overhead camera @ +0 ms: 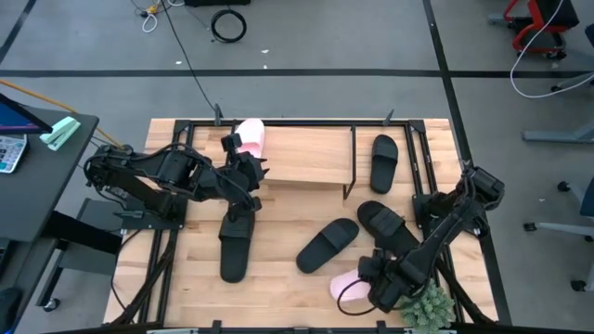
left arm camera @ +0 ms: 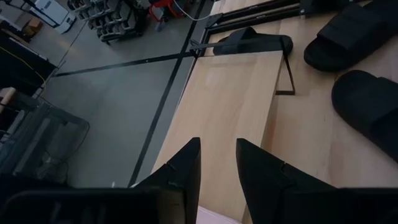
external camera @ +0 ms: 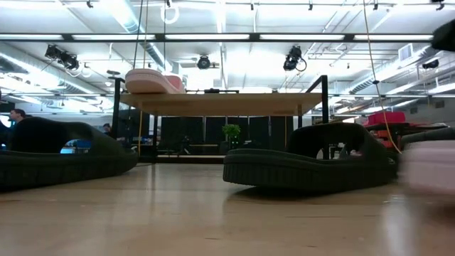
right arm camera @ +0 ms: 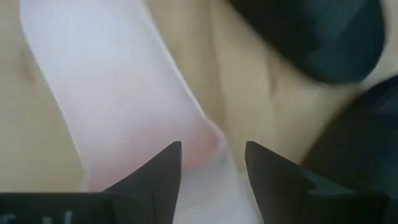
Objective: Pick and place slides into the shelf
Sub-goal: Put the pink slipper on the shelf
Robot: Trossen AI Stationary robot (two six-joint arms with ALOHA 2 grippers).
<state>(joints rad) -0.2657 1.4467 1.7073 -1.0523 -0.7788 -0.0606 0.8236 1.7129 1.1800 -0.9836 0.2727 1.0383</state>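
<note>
Two slides are pale pink (overhead camera: 251,135) (overhead camera: 345,286); the others (overhead camera: 235,249) are matte black; the shelf (overhead camera: 306,156) top is light wood.

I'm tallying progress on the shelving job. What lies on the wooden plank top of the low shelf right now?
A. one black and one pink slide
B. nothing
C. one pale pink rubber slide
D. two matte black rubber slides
C: the high view shows only one pale pink rubber slide on the light wooden shelf top, at its left end.
</note>
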